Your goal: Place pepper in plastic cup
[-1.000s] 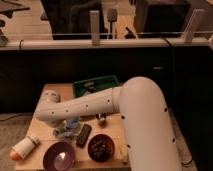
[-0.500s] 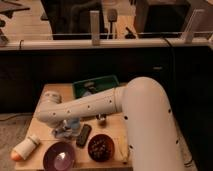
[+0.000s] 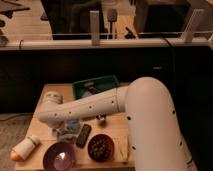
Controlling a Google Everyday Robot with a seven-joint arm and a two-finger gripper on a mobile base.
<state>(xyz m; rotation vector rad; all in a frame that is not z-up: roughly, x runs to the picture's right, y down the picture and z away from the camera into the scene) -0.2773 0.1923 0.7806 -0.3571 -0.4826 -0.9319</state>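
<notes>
My white arm reaches from the right across the wooden table (image 3: 117, 131) to its left side. The gripper (image 3: 64, 132) hangs below the wrist, over a pale clear plastic cup (image 3: 71, 127) lying among small items. No small orange-red pepper shows; it is hidden or out of view. A white cylinder with an orange end (image 3: 25, 148) lies at the table's front left, apart from the gripper.
A purple bowl (image 3: 59, 156) and a dark brown bowl (image 3: 101, 147) stand at the front edge. A black flat object (image 3: 83, 135) lies between them and the cup. A green tray (image 3: 96, 86) sits at the back. A small item (image 3: 101, 118) lies under the forearm.
The arm's end has shifted very slightly to the right and down. Nothing on the table has visibly moved.
</notes>
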